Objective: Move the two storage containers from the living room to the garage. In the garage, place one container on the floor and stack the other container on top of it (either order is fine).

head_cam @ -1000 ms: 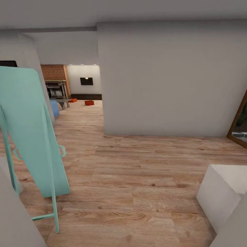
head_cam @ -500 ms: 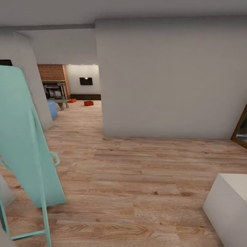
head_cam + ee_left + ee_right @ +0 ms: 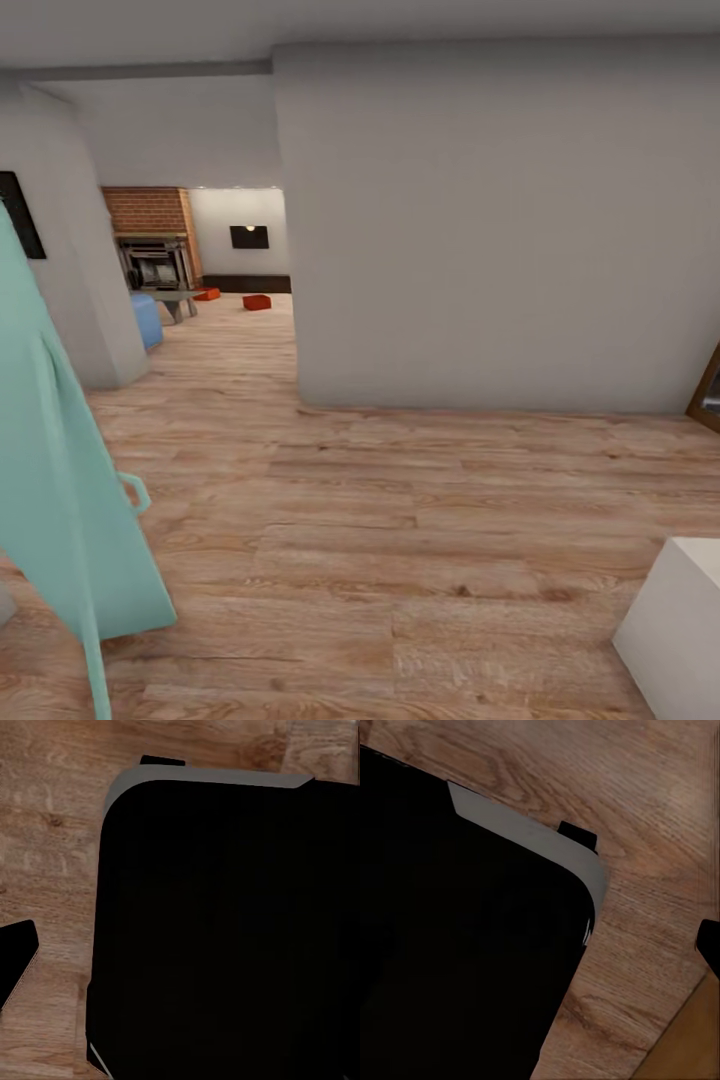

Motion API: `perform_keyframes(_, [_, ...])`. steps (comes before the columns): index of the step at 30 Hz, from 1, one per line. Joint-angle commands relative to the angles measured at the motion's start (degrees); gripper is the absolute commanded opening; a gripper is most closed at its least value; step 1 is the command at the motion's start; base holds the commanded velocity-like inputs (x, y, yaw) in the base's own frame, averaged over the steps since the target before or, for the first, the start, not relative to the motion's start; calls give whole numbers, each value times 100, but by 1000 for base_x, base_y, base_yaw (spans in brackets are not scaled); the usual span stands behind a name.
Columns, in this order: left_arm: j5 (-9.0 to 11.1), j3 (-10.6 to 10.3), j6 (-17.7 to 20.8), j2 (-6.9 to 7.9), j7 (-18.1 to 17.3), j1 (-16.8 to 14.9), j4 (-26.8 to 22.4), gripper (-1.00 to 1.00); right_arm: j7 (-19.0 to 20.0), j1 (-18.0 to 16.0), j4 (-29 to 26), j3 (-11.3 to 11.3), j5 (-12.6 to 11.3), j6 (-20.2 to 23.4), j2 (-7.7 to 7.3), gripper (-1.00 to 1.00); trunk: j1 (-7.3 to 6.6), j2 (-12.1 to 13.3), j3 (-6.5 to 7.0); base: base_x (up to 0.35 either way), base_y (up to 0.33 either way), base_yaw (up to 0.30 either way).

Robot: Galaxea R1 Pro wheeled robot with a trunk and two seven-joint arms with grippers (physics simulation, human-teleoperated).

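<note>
Two storage containers far off; apart.

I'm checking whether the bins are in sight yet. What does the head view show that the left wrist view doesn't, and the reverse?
Head view: two orange-red storage containers far off on the living-room floor near the brick fireplace, a grey wall and a leaning turquoise board.
Left wrist view: a large black rounded body close up.
Both: light wood plank floor.
</note>
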Motion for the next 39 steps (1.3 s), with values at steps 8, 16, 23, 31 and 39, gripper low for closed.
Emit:
perform_keyframes(8, [39, 31, -13, -2, -3, -2, 1, 100, 30, -7, 18, 42, -65, -26, 1, 100, 3, -2, -5, 322, 0, 0])
perform_keyframes(16, [39, 31, -21, -2, -3, -2, 1, 100, 30, -7, 18, 42, -68, -23, 1, 100, 3, -2, -5, 322, 0, 0])
perform_keyframes(23, [39, 31, -19, -2, -3, -2, 1, 100, 30, -7, 18, 42, -68, -22, 1, 100, 3, -2, -5, 322, 0, 0])
perform_keyframes(31, [39, 31, -22, -2, -3, -2, 1, 100, 30, -7, 18, 41, -68, -20, 1, 100, 3, -2, -5, 322, 0, 0])
perform_keyframes(39, [39, 31, -28, -2, -3, -2, 1, 100, 30, -7, 18, 39, -68, -12, 0, 100, 3, -2, -5, 322, 0, 0])
